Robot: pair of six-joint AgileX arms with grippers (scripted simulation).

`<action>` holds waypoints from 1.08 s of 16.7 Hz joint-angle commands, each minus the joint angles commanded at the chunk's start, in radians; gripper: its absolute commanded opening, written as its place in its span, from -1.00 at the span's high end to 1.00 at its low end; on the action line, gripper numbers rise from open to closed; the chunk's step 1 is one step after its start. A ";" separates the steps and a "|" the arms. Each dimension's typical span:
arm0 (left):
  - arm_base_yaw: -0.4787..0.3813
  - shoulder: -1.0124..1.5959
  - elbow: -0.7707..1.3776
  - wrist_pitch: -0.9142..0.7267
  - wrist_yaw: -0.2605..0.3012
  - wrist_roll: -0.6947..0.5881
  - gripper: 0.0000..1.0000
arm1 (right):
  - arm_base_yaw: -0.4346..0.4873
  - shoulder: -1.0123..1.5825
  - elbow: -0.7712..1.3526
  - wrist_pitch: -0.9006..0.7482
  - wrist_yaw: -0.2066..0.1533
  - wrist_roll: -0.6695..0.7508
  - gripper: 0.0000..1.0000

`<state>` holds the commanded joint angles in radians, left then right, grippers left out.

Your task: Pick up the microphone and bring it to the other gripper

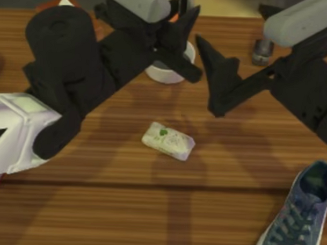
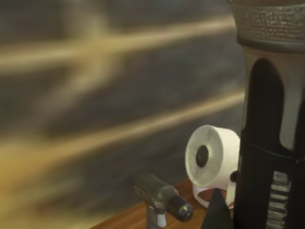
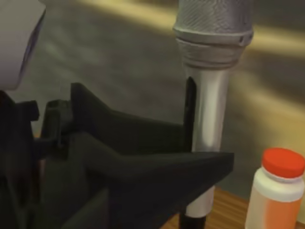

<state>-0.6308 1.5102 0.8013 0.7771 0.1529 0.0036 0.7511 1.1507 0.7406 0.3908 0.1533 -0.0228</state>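
The microphone (image 3: 209,95) stands upright above the table, its silver mesh head on top and its black and silver handle below. My left gripper (image 1: 190,45) is shut on the handle, with one black finger (image 3: 143,167) crossing in front of it and the other behind. In the left wrist view the microphone (image 2: 267,143) fills the side close to my own fingertip (image 2: 217,214). From above I cannot make it out among the black fingers. My right gripper (image 1: 205,75) is open, facing the left gripper from just beside it.
A white packet (image 1: 168,140) lies mid-table and a blue sneaker (image 1: 300,213) sits at the front right. Behind the grippers are a white roll on a stand (image 2: 212,157), a grey upright tool (image 2: 162,198) and a red-capped bottle (image 3: 279,191). A white part of my left arm is at the left.
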 joint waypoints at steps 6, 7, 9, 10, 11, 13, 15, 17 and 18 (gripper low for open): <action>0.000 0.000 0.000 0.000 0.000 0.000 1.00 | 0.013 0.018 0.014 0.008 0.002 -0.001 -1.00; 0.000 0.000 0.000 0.000 0.000 0.000 1.00 | 0.013 0.021 0.017 0.009 0.001 -0.001 -1.00; 0.000 0.000 0.000 0.000 0.000 0.000 1.00 | 0.010 0.058 0.051 0.019 -0.002 -0.001 -1.00; 0.000 0.000 0.000 0.000 0.000 0.000 1.00 | 0.007 0.093 0.079 0.027 -0.005 -0.001 -1.00; 0.000 0.000 0.000 0.000 0.000 0.000 1.00 | 0.003 0.138 0.114 0.037 -0.008 -0.001 -1.00; 0.000 0.000 0.000 0.000 0.000 0.000 1.00 | -0.007 0.245 0.192 0.061 -0.016 0.000 -1.00; 0.000 0.000 0.000 0.000 0.000 0.000 1.00 | -0.018 0.346 0.265 0.081 -0.026 0.000 -1.00; 0.000 0.000 0.000 0.000 0.000 0.000 1.00 | -0.028 0.407 0.316 0.095 -0.035 0.000 -1.00; 0.000 0.000 0.000 0.000 0.000 0.000 1.00 | -0.030 0.422 0.330 0.098 -0.038 0.000 -1.00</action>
<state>-0.6308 1.5102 0.8013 0.7771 0.1529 0.0036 0.7206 1.5727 1.0707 0.4888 0.1156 -0.0231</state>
